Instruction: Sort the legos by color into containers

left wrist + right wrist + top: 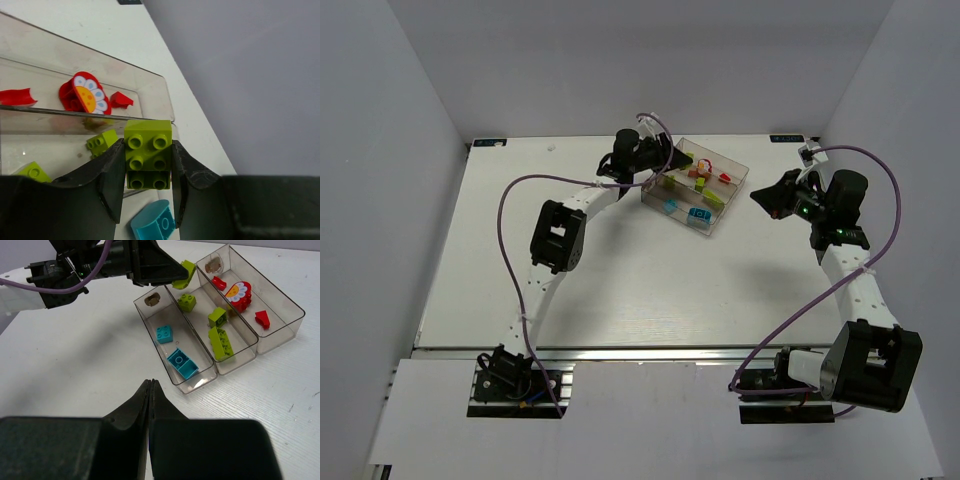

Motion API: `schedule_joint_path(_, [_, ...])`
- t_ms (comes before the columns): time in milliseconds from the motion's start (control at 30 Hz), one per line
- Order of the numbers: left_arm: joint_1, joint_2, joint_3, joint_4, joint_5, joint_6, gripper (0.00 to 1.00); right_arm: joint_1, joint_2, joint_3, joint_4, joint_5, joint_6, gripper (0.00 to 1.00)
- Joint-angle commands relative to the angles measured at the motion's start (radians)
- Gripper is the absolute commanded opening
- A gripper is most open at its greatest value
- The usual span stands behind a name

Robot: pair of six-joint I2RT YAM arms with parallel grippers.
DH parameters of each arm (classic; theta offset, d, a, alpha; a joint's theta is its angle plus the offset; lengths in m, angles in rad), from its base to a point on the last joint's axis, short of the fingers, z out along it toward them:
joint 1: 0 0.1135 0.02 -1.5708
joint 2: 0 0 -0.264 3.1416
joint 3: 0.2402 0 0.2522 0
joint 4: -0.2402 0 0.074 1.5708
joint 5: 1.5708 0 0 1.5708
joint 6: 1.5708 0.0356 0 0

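Brick (148,140) of studded lime plastic, pinched by left claw (148,159).

Left jaws hold a lime brick (185,273) over the tray (283,326).

Lime lego (147,155) gripped over tray (280,305) — other legos (220,342) colour-sorted.

the left tool (148,159) is stretched far forward, fingers clamped on a lime brick (148,142). the right tool (150,386) hangs out to the right, jaws pressed together.
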Motion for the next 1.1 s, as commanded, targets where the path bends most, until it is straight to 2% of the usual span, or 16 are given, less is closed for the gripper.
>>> schedule_joint_path(0, [-0.009,-0.029,0.024,-0.062,-0.119,0.055,0.35,-0.005,-0.011,0.008,0.038,-0.025,0.004,0.0])
schedule_joint_path(67, [-0.018,-0.029,0.025,-0.065,-0.148,0.072,0.43,-0.008,-0.012,0.009,0.038,-0.027,0.004,0.0])
schedule_joint_path(133, [-0.027,-0.021,0.035,-0.076,-0.182,0.073,0.58,-0.011,-0.014,0.008,0.038,-0.031,0.007,0.0])
schedule_joint_path(233, [-0.028,-0.015,0.052,-0.076,-0.196,0.072,0.67,-0.017,-0.015,0.006,0.038,-0.038,0.007,0.0])
schedule_joint_path(600, [-0.028,-0.067,0.078,-0.113,-0.165,0.1,0.69,-0.024,-0.02,0.006,0.04,-0.056,0.01,0.0])
schedule_joint_path(667, [-0.028,-0.102,0.043,-0.095,-0.147,0.103,0.57,-0.025,-0.024,0.005,0.043,-0.058,0.008,0.0])
schedule_joint_path(700, [-0.028,-0.119,0.026,-0.078,-0.133,0.103,0.19,-0.027,-0.027,0.0,0.048,-0.061,0.005,0.03])
schedule_joint_path(733, [-0.028,-0.166,-0.007,-0.072,-0.121,0.1,0.0,-0.03,-0.032,-0.005,0.052,-0.079,-0.007,0.19])
schedule_joint_path(767, [-0.028,-0.203,-0.029,-0.075,-0.09,0.106,0.0,-0.03,-0.035,-0.011,0.061,-0.088,-0.009,0.29])
schedule_joint_path(800, [-0.017,-0.24,-0.108,-0.078,-0.075,0.135,0.0,-0.03,-0.038,-0.025,0.08,-0.119,-0.012,0.5])
schedule_joint_path(900, [0.006,-0.496,-0.37,-0.007,-0.011,0.159,0.0,-0.036,-0.031,-0.049,0.13,-0.229,-0.009,0.76])
schedule_joint_path(933, [0.027,-0.57,-0.478,0.023,0.006,0.176,0.0,-0.034,-0.023,-0.049,0.135,-0.255,-0.007,0.89])
schedule_joint_path(967, [0.04,-0.716,-0.664,0.031,0.013,0.198,0.08,-0.036,-0.015,-0.046,0.127,-0.271,0.004,0.89])
schedule_joint_path(1000, [0.051,-0.781,-0.737,-0.002,-0.001,0.23,0.26,-0.034,-0.011,-0.04,0.127,-0.263,0.01,0.89])
schedule_joint_path(1033, [0.061,-0.835,-0.788,-0.065,-0.018,0.31,0.54,-0.031,-0.003,-0.026,0.108,-0.249,0.013,0.89])
schedule_joint_path(1067, [0.077,-0.889,-0.861,-0.202,-0.038,0.363,0.59,-0.031,-0.004,-0.02,0.089,-0.237,-0.001,0.89])
